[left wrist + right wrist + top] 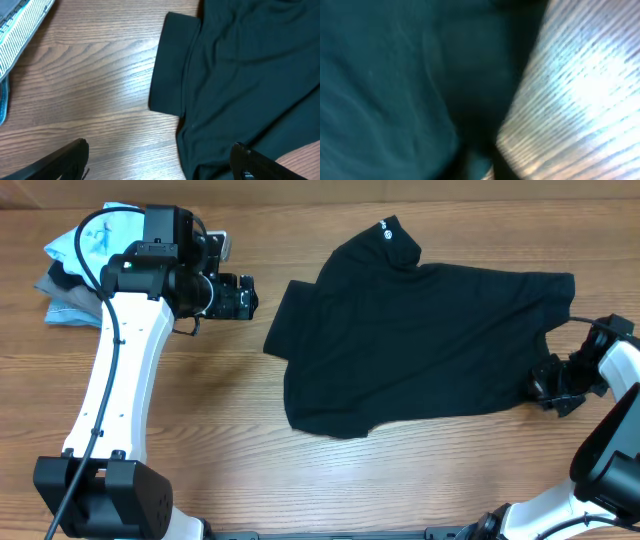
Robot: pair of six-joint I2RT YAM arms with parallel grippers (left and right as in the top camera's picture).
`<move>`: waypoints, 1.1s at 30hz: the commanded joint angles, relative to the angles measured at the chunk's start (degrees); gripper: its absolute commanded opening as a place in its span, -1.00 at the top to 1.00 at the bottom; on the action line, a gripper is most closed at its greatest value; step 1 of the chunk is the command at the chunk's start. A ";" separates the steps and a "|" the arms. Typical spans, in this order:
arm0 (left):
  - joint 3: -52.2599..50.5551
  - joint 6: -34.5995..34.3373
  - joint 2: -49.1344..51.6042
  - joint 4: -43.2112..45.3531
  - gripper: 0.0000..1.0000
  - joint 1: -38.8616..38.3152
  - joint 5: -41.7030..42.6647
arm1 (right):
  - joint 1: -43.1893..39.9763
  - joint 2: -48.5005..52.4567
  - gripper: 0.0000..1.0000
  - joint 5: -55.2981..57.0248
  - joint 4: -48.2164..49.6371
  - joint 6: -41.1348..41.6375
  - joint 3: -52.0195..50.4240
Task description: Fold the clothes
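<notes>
The black T-shirt [420, 340] lies spread on the wooden table, its collar with a small white logo [383, 227] at the far side and one sleeve [290, 320] pointing left. My left gripper [240, 298] hovers open and empty just left of that sleeve. In the left wrist view its fingers [160, 160] straddle the table and the shirt's edge [240, 75]. My right gripper [552, 385] sits low at the shirt's right lower corner. The right wrist view is blurred and shows dark fabric [385, 90] beside bare wood, with the jaws [480, 167] together at the cloth's edge.
A pile of other garments, light blue and grey [75, 270], lies at the far left corner behind the left arm; its striped edge shows in the left wrist view [20, 30]. The left arm's base [100, 490] stands at the front left.
</notes>
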 commanded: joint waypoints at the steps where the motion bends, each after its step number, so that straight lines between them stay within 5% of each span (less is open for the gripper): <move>1: 0.48 1.14 -0.90 -0.66 -0.85 -0.52 0.46 | -1.25 -0.90 0.92 1.70 -4.39 -0.09 1.53; 11: 0.48 1.55 -0.90 -1.92 -0.88 -0.52 0.26 | -4.35 -10.19 0.92 12.96 -20.74 -0.09 6.93; 17: 0.48 1.55 -0.90 -2.80 -0.90 -0.52 0.26 | -4.35 -10.62 0.92 14.53 -22.25 1.64 6.03; 26: 0.24 1.51 -0.87 -8.63 -0.98 -1.09 0.59 | -4.42 -10.62 -0.20 14.29 -19.04 2.91 3.04; 33: -6.62 0.42 -0.87 -13.18 -0.96 -5.68 5.25 | -4.39 -10.62 -0.25 3.30 -16.63 -4.31 3.08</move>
